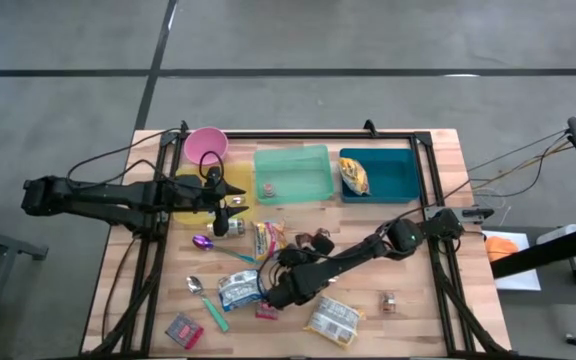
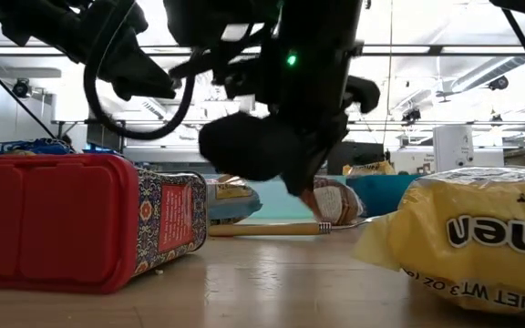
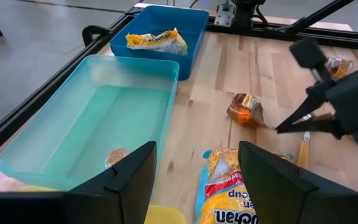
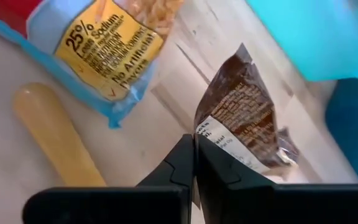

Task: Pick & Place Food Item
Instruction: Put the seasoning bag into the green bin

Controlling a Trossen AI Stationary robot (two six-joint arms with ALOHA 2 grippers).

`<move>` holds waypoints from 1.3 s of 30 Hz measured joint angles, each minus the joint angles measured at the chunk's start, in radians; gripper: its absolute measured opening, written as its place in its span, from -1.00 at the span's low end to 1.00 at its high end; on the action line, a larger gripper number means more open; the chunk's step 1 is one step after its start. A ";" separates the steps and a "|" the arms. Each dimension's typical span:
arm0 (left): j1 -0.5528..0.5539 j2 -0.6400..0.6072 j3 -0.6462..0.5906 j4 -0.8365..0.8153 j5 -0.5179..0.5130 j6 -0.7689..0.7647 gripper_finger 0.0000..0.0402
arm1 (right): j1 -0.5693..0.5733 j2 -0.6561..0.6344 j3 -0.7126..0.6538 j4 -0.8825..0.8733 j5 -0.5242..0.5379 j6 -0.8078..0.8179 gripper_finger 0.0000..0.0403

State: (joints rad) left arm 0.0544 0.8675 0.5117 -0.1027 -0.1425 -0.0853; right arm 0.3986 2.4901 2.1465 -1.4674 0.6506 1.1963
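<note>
A small brown snack packet lies on the wooden table near its middle, also seen in the high view as the brown packet. My right gripper is shut at the packet's edge; the left wrist view shows this right gripper slanting down at the packet. My left gripper hangs open at the table's left over a yellow bin, touching nothing. A blue bin at the back holds a yellow packet. My right gripper pinches the brown packet's crimped edge between its two fingertips. The fingers come slanting down from the table's near right side. The packet's body lies beyond the tips and seems to rest on the table.
A green bin holding one small item stands left of the blue bin, with a pink bowl at the back left. Around the right arm lie a noodle packet, a wooden-handled utensil, spoons, a ramen pack and a red tin.
</note>
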 joint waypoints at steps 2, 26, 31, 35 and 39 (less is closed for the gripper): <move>0.000 0.000 0.000 -0.001 0.000 0.000 0.18 | 0.004 0.000 0.023 -0.055 0.000 0.009 -0.96; 0.000 0.000 -0.007 -0.029 0.000 0.003 0.18 | -0.011 -0.260 -0.057 -0.103 0.109 -0.109 -0.96; 0.000 0.000 -0.010 -0.030 0.000 0.003 0.18 | -0.034 -0.454 -0.236 -0.093 0.109 -0.077 -0.96; 0.000 0.000 -0.011 -0.028 0.000 0.000 0.18 | -0.076 -0.639 -0.392 0.049 0.112 -0.123 -0.96; 0.000 0.000 -0.011 -0.021 0.000 0.000 0.18 | -0.149 -0.824 -0.573 0.361 0.033 -0.307 -0.96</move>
State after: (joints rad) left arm 0.0540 0.8677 0.5007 -0.1237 -0.1421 -0.0856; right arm 0.2494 1.6659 1.5740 -1.1068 0.6839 0.8896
